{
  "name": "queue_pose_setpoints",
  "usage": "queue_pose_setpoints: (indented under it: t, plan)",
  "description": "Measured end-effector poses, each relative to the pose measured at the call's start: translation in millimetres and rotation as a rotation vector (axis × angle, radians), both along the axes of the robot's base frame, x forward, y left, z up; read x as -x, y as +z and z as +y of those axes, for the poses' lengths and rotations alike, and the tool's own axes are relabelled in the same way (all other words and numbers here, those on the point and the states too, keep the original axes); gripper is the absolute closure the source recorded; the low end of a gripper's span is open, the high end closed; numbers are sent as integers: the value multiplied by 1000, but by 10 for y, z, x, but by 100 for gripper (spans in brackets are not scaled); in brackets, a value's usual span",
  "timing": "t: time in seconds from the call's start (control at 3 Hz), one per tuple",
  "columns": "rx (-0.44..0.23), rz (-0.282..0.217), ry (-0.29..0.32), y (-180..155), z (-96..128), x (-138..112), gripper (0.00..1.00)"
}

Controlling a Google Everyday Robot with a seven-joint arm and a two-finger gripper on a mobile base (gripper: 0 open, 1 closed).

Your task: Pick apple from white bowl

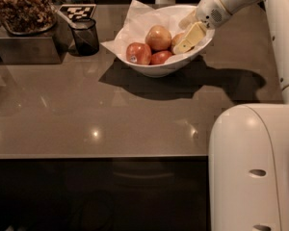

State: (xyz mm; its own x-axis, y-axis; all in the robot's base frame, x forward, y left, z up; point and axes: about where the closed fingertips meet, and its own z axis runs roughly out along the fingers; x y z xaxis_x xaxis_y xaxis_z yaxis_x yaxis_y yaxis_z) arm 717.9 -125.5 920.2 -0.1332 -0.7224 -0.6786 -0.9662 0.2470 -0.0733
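Note:
The white bowl (154,70) stands on the counter at the back centre, lined with white paper. It holds several apples. The golden-yellow apple (158,36) with a red blush lies on top in the middle. A deep red apple (138,53) lies to its left and another red one (160,57) in front. A fourth apple (177,39) at the bowl's right side is partly hidden. My gripper (187,31) reaches down into the bowl's right side from the upper right. It is open, with its pale fingers (191,36) on either side of that fourth apple, just right of the golden one.
A small dark glass cup (85,36) stands left of the bowl. A dark box with a bowl of brown snacks (22,11) is at the far left. A black-and-white tag (77,11) lies behind the cup. My white body (253,167) fills the lower right.

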Motion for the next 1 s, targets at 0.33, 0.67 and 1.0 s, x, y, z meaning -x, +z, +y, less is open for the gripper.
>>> queue_pose_setpoints:
  t: [0.33, 0.67, 1.0]
  plan:
    - [-4, 16, -2, -64, 16, -27, 26]
    - [-8, 32, -8, -126, 7, -46, 26]
    - [-11, 44, -15, -176, -6, -62, 26]
